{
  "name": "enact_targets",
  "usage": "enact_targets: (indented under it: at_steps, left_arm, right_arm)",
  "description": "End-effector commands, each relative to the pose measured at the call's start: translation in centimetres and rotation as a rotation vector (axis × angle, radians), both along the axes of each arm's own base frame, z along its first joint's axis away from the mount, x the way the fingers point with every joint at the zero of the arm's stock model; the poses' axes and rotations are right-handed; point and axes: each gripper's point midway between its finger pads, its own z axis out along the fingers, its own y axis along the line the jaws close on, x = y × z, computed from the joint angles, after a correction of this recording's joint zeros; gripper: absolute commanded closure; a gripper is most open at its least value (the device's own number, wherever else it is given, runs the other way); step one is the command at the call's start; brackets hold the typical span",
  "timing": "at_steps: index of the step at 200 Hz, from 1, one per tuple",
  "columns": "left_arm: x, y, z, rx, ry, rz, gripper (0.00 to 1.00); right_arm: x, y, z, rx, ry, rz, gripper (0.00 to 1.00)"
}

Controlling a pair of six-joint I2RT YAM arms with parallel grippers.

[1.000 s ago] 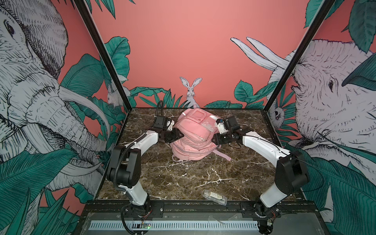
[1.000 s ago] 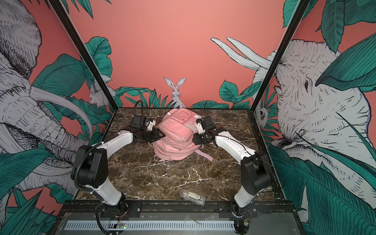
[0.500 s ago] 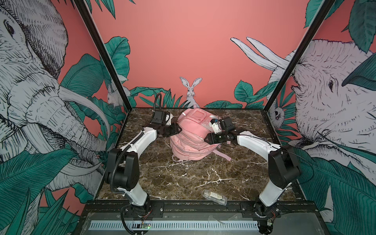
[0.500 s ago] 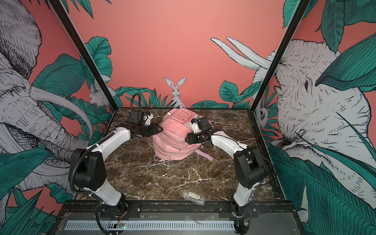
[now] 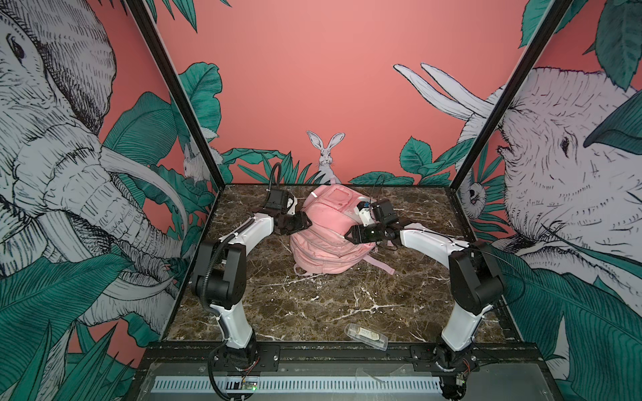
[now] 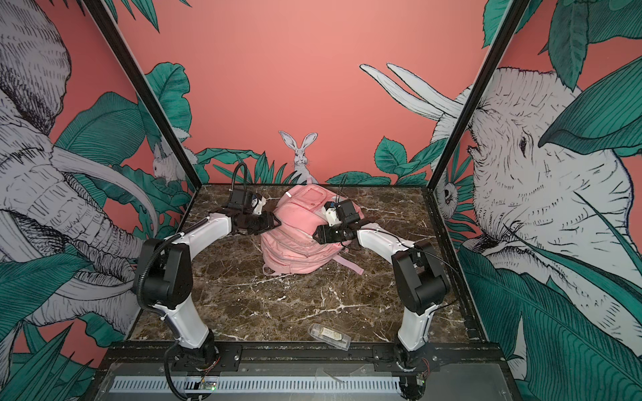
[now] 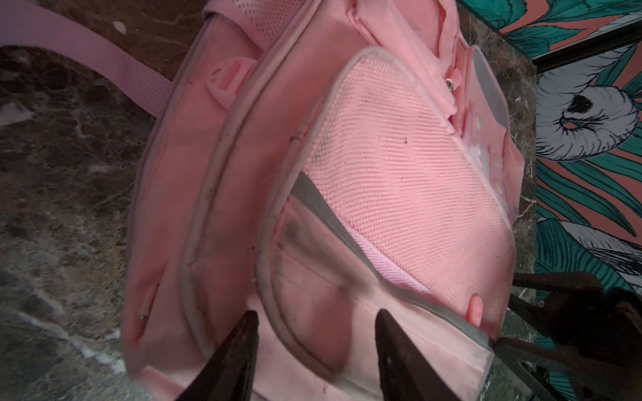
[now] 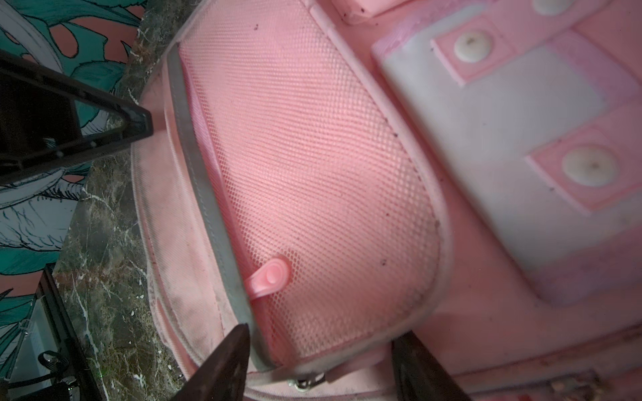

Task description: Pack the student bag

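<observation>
Student bag [image 5: 330,243] lies centre-rear on the tabletop [image 5: 312,305], upper middle in both top views, one strap [image 5: 380,265] trailing toward lower right. Left gripper [image 5: 307,220] is at the bag's left side: jaws parted, tips at the fabric, nothing held. Right gripper [image 5: 347,236] is at the bag's right side: jaws parted wide at the rim of the mesh pocket [image 8: 305,156], nothing clamped. Pink zip pull [image 8: 269,277] lies on the mesh just beyond them. Clear packet [image 5: 365,336] sits near the front edge, lower middle, well apart from the bag.
</observation>
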Motion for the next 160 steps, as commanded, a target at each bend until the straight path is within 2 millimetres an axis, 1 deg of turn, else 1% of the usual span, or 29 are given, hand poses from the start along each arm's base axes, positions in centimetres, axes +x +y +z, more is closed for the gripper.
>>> enact_targets:
  at_steps: [1, 35, 56, 79, 105, 131, 136, 137, 140, 152, 160]
  left_arm:
    - [0.3, 0.1, 0.6, 0.011, -0.024, 0.002, 0.44]
    - [0.2, 0.4, 0.4, 0.010, -0.021, 0.010, 0.44]
    - [0.2, 0.4, 0.3, 0.002, -0.014, 0.013, 0.44]
    - [0.1, 0.3, 0.4, -0.004, -0.015, 0.012, 0.44]
    - [0.2, 0.3, 0.2, -0.009, -0.015, 0.014, 0.44]
    - [0.3, 0.2, 0.2, -0.016, -0.017, 0.016, 0.44]
    - [0.3, 0.2, 0.3, -0.016, -0.018, 0.015, 0.44]
    - [0.3, 0.2, 0.3, -0.016, -0.019, 0.016, 0.44]
    - [0.3, 0.2, 0.2, -0.015, -0.019, 0.015, 0.44]
    - [0.3, 0.2, 0.2, -0.016, -0.020, 0.015, 0.44]
    - [0.3, 0.1, 0.1, -0.018, -0.017, 0.014, 0.44]
  right_arm:
    - [1.3, 0.4, 0.3, 0.028, -0.023, 0.006, 0.36]
    - [1.2, 1.1, 0.0, 0.050, -0.017, 0.040, 0.36]
    - [0.2, 1.7, 0.1, 0.085, 0.013, 0.086, 0.36]
    - [-2.1, 1.8, 0.9, 0.104, 0.017, 0.139, 0.37]
    - [-5.3, 1.5, 1.9, 0.118, 0.046, 0.194, 0.37]
    - [-8.9, 1.6, 3.3, 0.156, 0.081, 0.260, 0.37]
    - [-9.4, 1.6, 3.0, 0.153, 0.094, 0.267, 0.37]
    - [-9.6, 1.6, 3.6, 0.160, 0.081, 0.271, 0.37]
    - [-9.9, 1.5, 4.4, 0.169, 0.067, 0.276, 0.37]
    - [-11.1, 1.4, 5.5, 0.192, 0.054, 0.295, 0.37]
    - [-11.4, 1.2, 6.0, 0.199, 0.042, 0.290, 0.37]
